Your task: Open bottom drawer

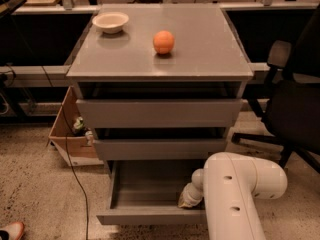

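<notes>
The bottom drawer [145,216] stands open at the foot of the grey cabinet [159,113]. Its slim front panel sits well forward of the two drawers above, and its plain grey tray is exposed to view. The middle drawer [160,148] and the taller top drawer [159,115] both sit further back, the top one with a dark gap above its front.

The robot's white arm [235,194] comes in from the lower right and bends across the right end of the open drawer. Its tool [189,198] reaches down into the drawer's right front corner, just behind the front panel — only a pale, rounded end piece of it shows. Whether the tool is apart or together cannot be told from here.

On the tabletop [210,49] a shallow cream bowl [110,21] sits near the back left corner. An orange [163,41] rests nearer the middle, well apart from the bowl.

To the left of the cabinet an open cardboard box [67,144] stands on the speckled floor [30,184], its side just beside the cabinet's lower left edge, with a few small items inside that are too dim to name. A thin dark cable [70,159] runs down past the box and across the floor. At the right, a black office chair [295,99] stands close to the cabinet — its armrest near the tabletop's right edge. The toe of a red shoe [11,230] shows at the bottom left corner.
</notes>
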